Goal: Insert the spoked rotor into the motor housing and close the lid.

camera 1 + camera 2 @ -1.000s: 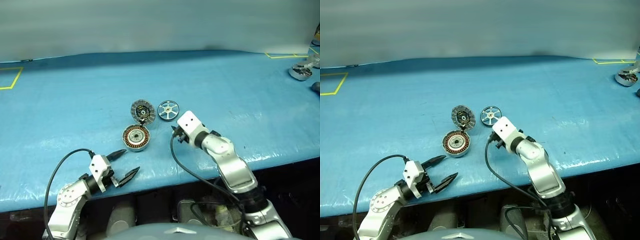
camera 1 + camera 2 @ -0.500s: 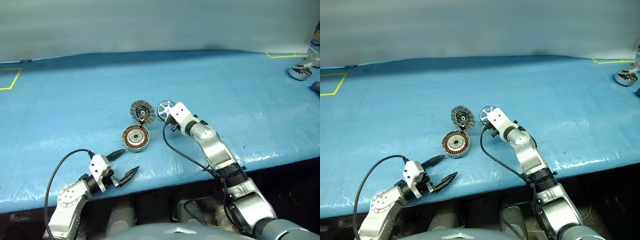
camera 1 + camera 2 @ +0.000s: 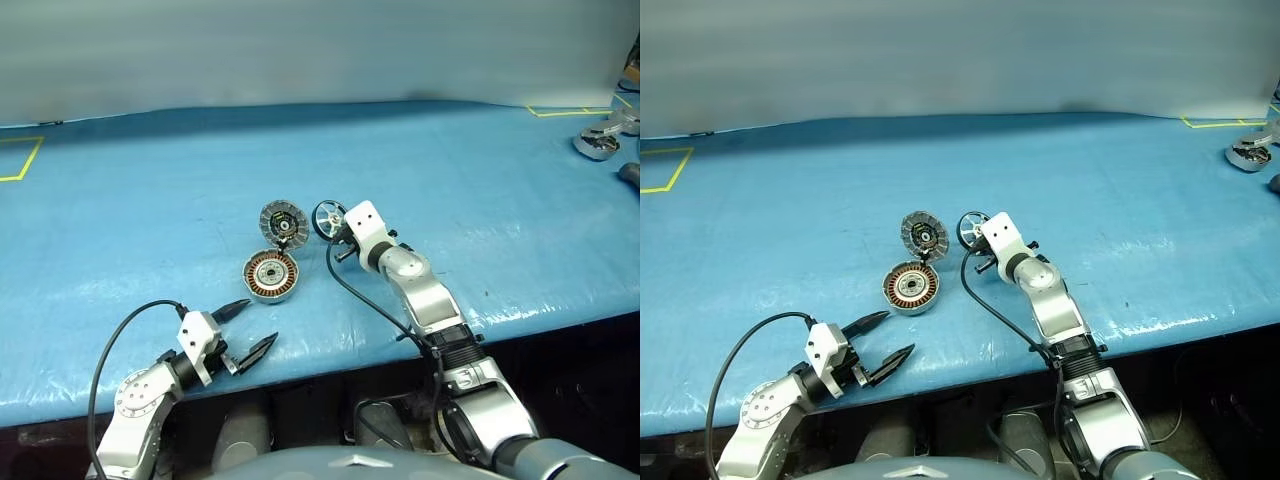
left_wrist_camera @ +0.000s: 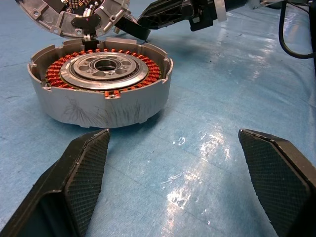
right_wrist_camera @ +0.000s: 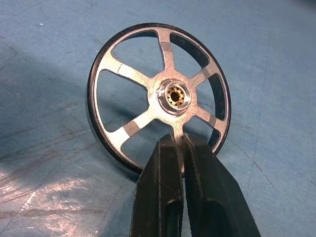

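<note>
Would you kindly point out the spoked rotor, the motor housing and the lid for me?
spoked rotor [image 5: 175, 95], right wrist view, on its central hub.
motor housing [image 3: 271, 275], left eye view, on its pale centre.
lid [image 3: 284, 222], left eye view, on its dark centre.

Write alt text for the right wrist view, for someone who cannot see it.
The right pincer, its two black fingers shut, pinches a spoke of the shiny silver rotor at its lower rim. The rotor stands tilted up, its face with the small brass-centred hub toward the camera, above the blue table.
</note>
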You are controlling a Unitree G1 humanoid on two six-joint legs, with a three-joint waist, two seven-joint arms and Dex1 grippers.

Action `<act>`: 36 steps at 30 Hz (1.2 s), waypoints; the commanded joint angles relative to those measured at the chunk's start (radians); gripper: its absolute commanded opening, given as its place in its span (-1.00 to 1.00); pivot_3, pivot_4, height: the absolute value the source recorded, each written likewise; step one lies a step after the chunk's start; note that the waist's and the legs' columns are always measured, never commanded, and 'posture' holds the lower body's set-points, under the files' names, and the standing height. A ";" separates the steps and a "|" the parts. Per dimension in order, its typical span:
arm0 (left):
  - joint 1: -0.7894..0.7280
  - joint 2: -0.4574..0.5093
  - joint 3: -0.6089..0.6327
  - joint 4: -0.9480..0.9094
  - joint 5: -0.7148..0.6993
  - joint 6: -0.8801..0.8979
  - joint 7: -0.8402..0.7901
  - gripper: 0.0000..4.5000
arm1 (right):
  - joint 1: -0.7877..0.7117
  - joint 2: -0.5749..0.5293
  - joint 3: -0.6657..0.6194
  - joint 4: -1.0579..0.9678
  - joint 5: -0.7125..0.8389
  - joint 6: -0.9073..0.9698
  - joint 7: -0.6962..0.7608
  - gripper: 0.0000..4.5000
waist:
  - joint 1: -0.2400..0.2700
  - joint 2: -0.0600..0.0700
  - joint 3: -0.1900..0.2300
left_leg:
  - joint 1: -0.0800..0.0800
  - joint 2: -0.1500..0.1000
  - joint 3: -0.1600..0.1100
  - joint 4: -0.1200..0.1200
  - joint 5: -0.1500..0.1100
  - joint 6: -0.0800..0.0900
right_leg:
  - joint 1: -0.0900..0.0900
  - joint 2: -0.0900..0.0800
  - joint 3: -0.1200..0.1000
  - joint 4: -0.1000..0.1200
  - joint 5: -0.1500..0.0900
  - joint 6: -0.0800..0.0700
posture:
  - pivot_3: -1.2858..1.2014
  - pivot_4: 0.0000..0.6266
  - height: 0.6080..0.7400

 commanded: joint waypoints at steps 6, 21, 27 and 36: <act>0.011 -0.010 -0.025 -0.014 0.002 -0.008 -0.005 0.98 | 0.147 0.074 -0.162 -0.222 0.075 0.012 -0.162 -0.99 | 0.012 0.000 0.000 | -0.002 0.000 -0.001 0.000 0.000 0.000 | -0.001 -0.001 0.000 0.000 0.000 0.000 | 0.03 -0.52 1.00; -0.019 0.029 0.005 0.019 -0.015 -0.018 -0.046 0.98 | 0.483 -0.018 -0.205 -0.765 0.677 0.367 0.229 -0.99 | 0.009 0.003 0.001 | -0.002 0.005 -0.001 -0.001 0.000 0.000 | -0.002 0.000 0.002 -0.001 -0.002 0.002 | 0.03 -0.52 1.00; -0.030 0.014 0.064 0.058 -0.032 -0.071 -0.030 0.98 | 0.453 -0.056 -0.097 -0.748 0.675 0.320 0.270 -0.99 | 0.007 0.002 0.001 | -0.002 0.004 -0.001 -0.001 0.000 0.000 | -0.002 0.000 0.001 -0.001 -0.002 0.002 | 0.03 -0.52 1.00; -0.015 0.010 0.115 0.055 -0.022 -0.128 0.001 0.98 | 0.342 -0.031 0.002 -0.577 0.543 0.264 0.176 -0.99 | 0.015 0.001 0.001 | -0.004 0.002 -0.002 -0.001 -0.001 0.000 | -0.002 -0.001 0.000 -0.002 0.000 -0.001 | 0.03 -0.52 1.00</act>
